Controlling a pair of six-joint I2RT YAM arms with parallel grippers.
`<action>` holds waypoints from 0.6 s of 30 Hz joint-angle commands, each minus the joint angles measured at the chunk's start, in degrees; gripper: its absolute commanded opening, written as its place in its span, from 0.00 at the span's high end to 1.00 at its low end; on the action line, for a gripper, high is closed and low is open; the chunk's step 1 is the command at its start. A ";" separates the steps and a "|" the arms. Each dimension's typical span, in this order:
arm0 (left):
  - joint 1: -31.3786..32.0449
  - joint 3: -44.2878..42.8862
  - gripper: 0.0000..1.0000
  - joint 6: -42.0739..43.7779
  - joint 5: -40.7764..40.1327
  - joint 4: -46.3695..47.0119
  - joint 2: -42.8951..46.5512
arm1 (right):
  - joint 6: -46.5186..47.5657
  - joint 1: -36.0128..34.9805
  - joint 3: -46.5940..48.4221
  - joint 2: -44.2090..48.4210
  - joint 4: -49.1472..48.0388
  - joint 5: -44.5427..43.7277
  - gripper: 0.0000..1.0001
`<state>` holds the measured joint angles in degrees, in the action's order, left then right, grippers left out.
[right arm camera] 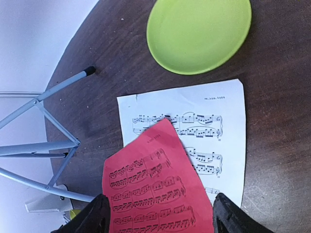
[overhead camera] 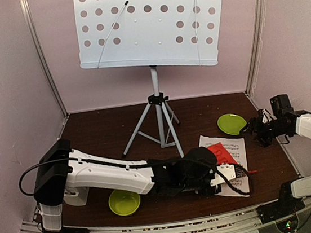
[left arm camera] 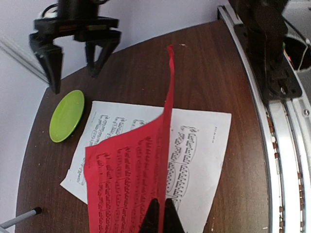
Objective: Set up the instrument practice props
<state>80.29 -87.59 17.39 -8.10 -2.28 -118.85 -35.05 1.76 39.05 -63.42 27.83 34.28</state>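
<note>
The left gripper (left arm camera: 159,214) is closed on the near edge of the red sheet of music (left arm camera: 131,174), and the pinched side stands up in a curl. The rest of the red sheet drapes over the white sheet (left arm camera: 199,145). The white sheet lies flat on the dark counter (left arm camera: 218,73), to the right of the tripod legs and just beside the flat green plate (left arm camera: 65,116). The right gripper (left arm camera: 73,82) hangs above the plate's end of the sheets, its fingers spread wide and holding nothing. The perforated music stand (overhead camera: 150,23) is upright at the back. The lime-green bowl (overhead camera: 124,202) sits at the near edge under the left arm.
</note>
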 commanded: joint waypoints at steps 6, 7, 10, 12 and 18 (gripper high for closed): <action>-4.68 -6.74 1.00 -16.90 5.58 -8.57 10.61 | -4.80 0.21 5.28 4.15 -6.27 -0.69 0.21; -4.81 -8.53 1.00 -18.25 4.15 -11.14 11.10 | -5.91 0.23 5.44 4.58 -6.89 -1.11 0.21; -5.82 -12.37 1.00 -23.09 2.42 -17.02 12.74 | -6.47 0.09 7.08 6.01 -6.52 -3.17 0.20; -6.66 -13.26 1.00 -26.34 0.51 -19.49 14.17 | -4.44 0.00 9.39 6.15 -3.99 -5.78 0.19; -8.04 -10.49 1.00 -33.64 -4.48 -21.36 20.67 | -1.32 -2.41 14.73 6.04 -2.48 -9.87 0.17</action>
<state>73.30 -99.13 -9.26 -7.94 -21.15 -102.59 -38.41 1.32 50.59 -58.24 24.88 28.99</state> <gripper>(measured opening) 0.010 0.814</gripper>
